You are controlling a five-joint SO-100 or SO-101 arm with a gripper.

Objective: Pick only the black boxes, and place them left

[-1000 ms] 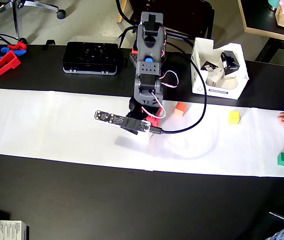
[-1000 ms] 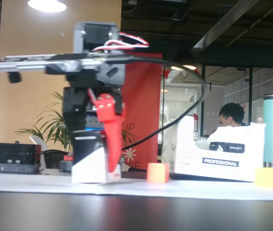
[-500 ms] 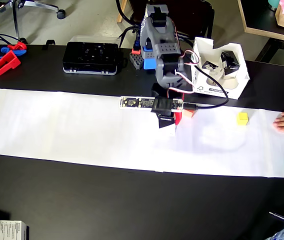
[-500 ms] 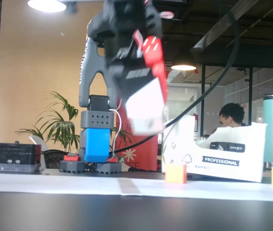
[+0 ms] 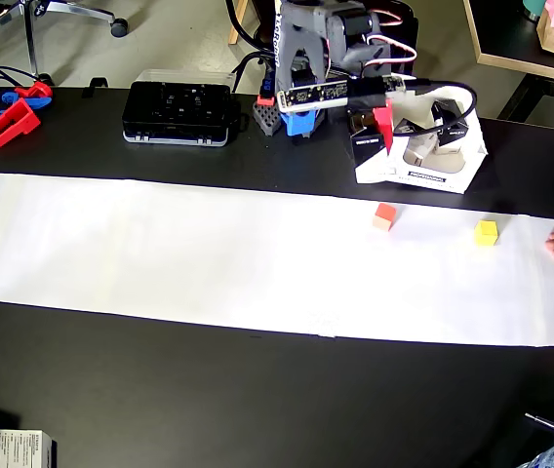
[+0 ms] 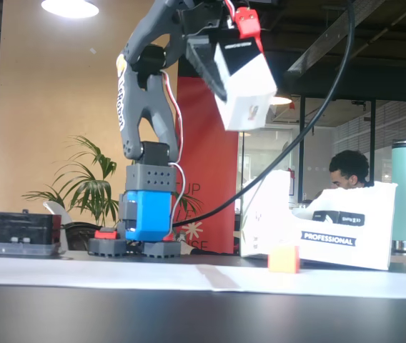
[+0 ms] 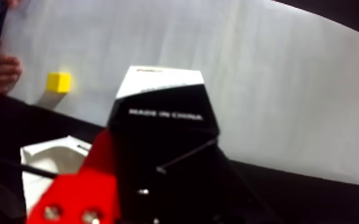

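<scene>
Gripper [image 6: 242,68] clamps black box [image 6: 244,82], we hold it high, beside white carton [image 5: 423,175] holding more black boxes [image 5: 431,125].

Your overhead camera looks straight down on the whole table, with the arm base [image 5: 296,119] at the top edge. Your fixed camera sits low at table level, close to the white paper strip [image 6: 189,277], facing horizontally across it toward the base [image 6: 144,214]. Your wrist camera rides on the arm and looks down from near range. All three views share the white carton [image 5: 423,175] [image 6: 346,239] [image 7: 50,164]; overhead and fixed share the orange cube [image 5: 385,215] [image 6: 284,259].
</scene>
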